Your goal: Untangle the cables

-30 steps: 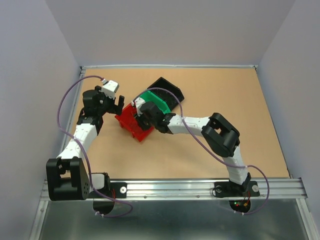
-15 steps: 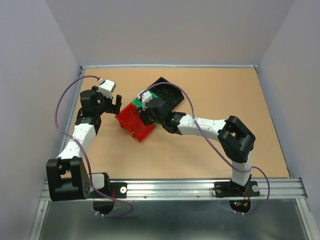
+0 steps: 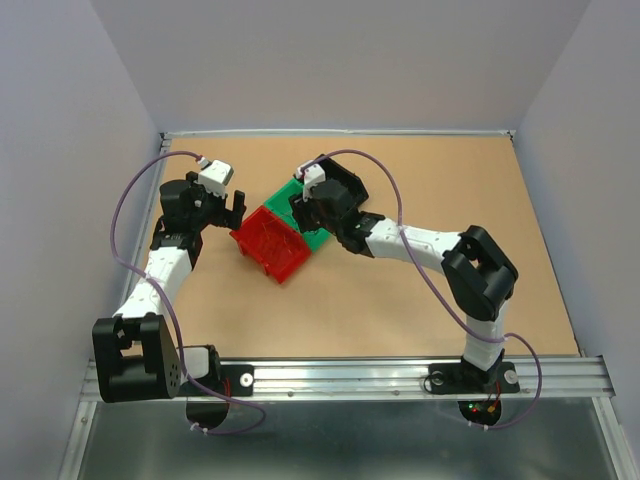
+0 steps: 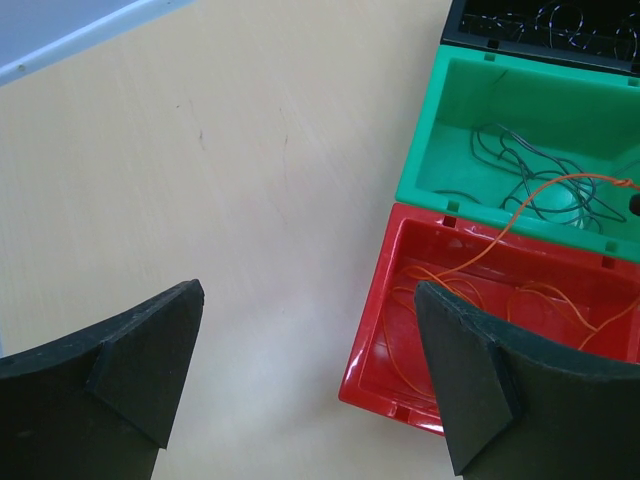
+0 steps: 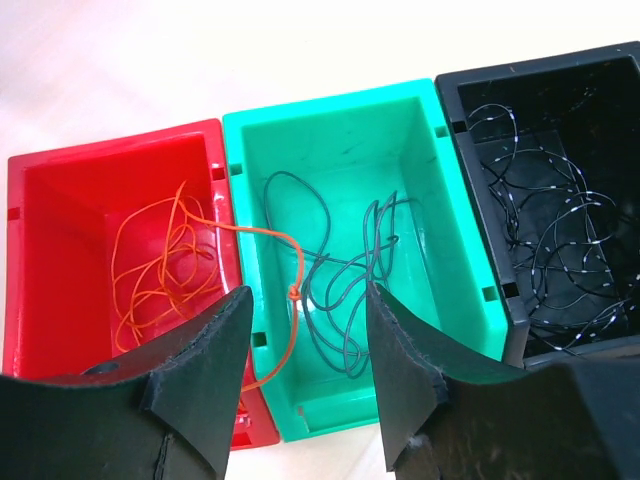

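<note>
The cables lie in three bins set side by side. A thin orange cable point(image 5: 160, 270) curls in the red bin point(image 5: 110, 150), and one knotted strand of it point(image 5: 293, 292) crosses the wall into the green bin point(image 5: 330, 105). A dark grey cable point(image 5: 340, 280) loops in the green bin. A speckled black cable point(image 5: 550, 240) fills the black bin point(image 5: 540, 65). My right gripper point(image 5: 308, 300) hovers open above the green bin, gripping nothing. My left gripper point(image 4: 308, 295) is wide open over bare table beside the red bin point(image 4: 400, 380).
The bins sit left of the tabletop's middle point(image 3: 272, 240). Grey walls close the table on three sides, and a metal rail point(image 3: 350, 375) runs along the near edge. Thick purple arm cables point(image 3: 120, 220) arc above the table.
My right gripper has moved from over the red bin back to over the green bin, and its jaws have spread wider. The left arm has barely moved.
</note>
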Robot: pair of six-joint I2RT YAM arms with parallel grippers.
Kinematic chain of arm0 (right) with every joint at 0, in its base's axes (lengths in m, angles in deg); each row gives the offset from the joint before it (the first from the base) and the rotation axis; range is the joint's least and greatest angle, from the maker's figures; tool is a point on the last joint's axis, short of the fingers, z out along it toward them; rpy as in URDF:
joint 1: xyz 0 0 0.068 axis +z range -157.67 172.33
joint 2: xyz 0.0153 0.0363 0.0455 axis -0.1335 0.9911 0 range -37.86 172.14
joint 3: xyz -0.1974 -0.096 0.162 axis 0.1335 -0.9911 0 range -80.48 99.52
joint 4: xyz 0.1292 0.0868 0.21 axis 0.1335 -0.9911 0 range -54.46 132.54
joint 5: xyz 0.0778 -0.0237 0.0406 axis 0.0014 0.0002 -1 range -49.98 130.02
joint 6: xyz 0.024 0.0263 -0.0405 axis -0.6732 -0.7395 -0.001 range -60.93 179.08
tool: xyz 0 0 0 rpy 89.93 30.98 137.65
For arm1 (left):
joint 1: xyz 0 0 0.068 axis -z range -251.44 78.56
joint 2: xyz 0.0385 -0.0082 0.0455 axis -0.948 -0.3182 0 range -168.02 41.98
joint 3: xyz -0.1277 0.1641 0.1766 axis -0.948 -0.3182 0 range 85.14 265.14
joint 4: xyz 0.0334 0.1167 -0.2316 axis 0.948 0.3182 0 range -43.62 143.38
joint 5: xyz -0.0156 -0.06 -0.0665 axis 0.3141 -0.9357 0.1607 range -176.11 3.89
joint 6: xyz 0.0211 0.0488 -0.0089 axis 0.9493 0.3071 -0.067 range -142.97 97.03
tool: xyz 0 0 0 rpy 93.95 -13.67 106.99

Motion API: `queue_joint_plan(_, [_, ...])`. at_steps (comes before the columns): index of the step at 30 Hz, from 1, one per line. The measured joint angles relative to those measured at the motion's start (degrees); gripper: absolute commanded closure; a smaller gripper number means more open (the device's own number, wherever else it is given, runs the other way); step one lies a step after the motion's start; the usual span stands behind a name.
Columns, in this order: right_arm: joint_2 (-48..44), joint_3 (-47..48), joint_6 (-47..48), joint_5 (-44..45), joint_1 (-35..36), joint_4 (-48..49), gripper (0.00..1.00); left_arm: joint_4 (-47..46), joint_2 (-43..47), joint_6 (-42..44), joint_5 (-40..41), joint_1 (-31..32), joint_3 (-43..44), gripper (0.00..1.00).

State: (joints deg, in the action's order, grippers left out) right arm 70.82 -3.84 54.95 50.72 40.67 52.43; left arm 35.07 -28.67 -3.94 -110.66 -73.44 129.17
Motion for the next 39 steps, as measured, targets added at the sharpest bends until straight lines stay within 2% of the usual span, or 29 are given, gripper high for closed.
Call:
queue_joint_plan(8, [1.31, 0.04, -0.24, -0.44, -0.37, 0.90, 0.54, 0.00, -0.07, 0.00, -0.48, 0.00, 0.00, 0.01])
queue_joint_plan(10, [2.16, 0.04, -0.26, -0.85, -0.37, 0.85, 0.60, 0.00, -0.17, 0.00, -0.48, 0.00, 0.00, 0.01])
queue_joint_plan(12, [2.84, 0.04, -0.33, -1.51, -0.37, 0.81, 0.69, 0.00, -0.26, 0.00, -0.48, 0.00, 0.00, 0.01])
queue_joint_plan(13, [3.28, 0.07, -0.28, -2.19, -0.37, 0.83, 0.81, 0.00, -0.39, 0.00, -0.48, 0.00, 0.00, 0.01])
queue_joint_plan(16, [3.82, 0.09, -0.37, -3.52, -0.37, 0.85, 0.99, 0.02, -0.66, 0.00, -0.48, 0.00, 0.00, 0.01])
queue_joint_plan(23, [4.55, 0.59, 0.09, -6.27, 0.20, 0.85, 1.00, 0.04, -0.76, 0.00, -0.59, 0.00, 0.00, 0.01])
queue_joint_plan(30, [6.36, 2.14, 2.91, -5.44, 4.72, 1.20, 1.00, 0.04, -0.76, 0.00, -0.83, 0.00, 0.00, 0.01])
queue_joint_plan(39, [12.41, 5.77, 4.70, -4.92, 7.50, 1.09, 0.99, 0.02, -0.87, 0.00, -0.74, 0.00, 0.00, 0.01])
